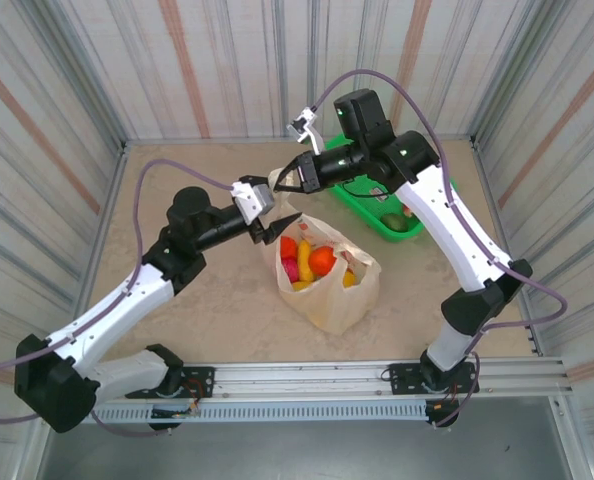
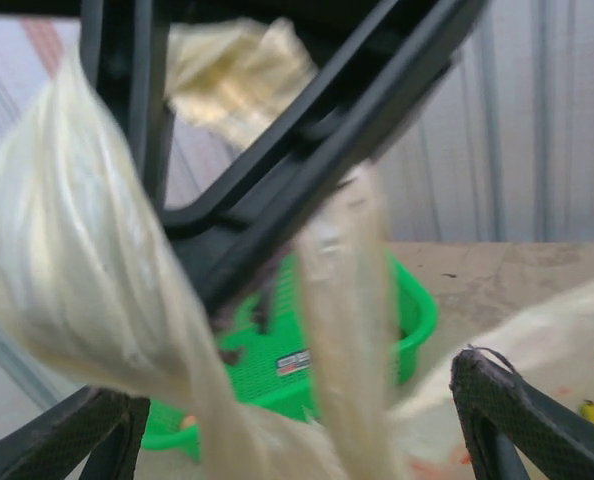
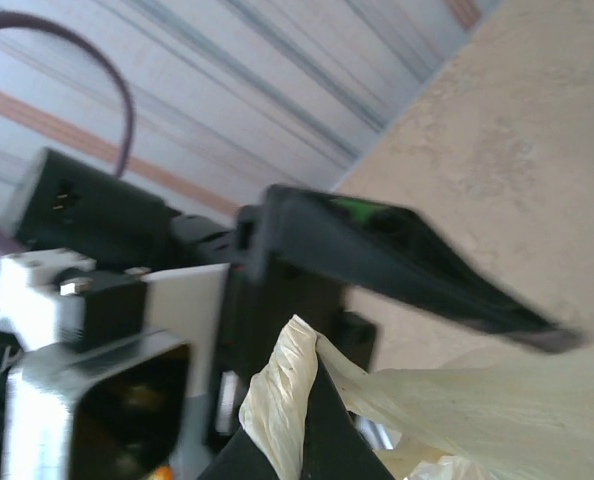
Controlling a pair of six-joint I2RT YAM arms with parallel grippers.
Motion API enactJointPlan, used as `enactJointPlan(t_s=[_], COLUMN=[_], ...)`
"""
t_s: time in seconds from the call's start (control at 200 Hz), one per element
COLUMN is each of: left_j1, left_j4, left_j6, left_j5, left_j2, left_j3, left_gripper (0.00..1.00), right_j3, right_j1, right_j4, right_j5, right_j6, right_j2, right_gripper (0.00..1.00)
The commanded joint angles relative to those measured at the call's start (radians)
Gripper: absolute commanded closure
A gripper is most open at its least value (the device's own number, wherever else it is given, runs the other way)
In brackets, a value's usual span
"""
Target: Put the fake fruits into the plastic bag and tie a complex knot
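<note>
fake fruits (image 1: 320, 262) half hidden in plastic bag (image 1: 342, 305), green basket (image 1: 365, 208) partly covered

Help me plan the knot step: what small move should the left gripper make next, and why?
Probably close the left gripper on the handle strand hanging between its open fingers: the right gripper is shut on a twisted handle, and tying likely needs both held.

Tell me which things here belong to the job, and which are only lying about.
Belong to the job:
- plastic bag
- fruits inside it
- green fruit not yet bagged
- handle of the bag, pinched by the shut right gripper
- open left gripper, handle between its fingers

Just lying about:
- green basket, apart from the fruit in it
</note>
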Motion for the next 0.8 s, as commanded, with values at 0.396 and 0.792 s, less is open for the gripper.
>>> enactJointPlan(t_s=[0.396, 0.792], left_j1=[-0.008, -0.010], left_j4=[0.117, -0.110], left_j6=[-0.107, -0.154], left_j5=[0.124, -0.068], left_j2=[-0.056, -0.114], left_j3=[-0.090, -0.052], left_gripper=[1.00, 1.00], right_j3=[0.070, -0.405], right_j1=[-0.019, 0.131], right_j4=[-0.067, 0.193], right_j5=[0.054, 0.759], right_j6=[-0.020, -0.352], right_j2=[0.009, -0.436], right_gripper=[0.95, 0.32])
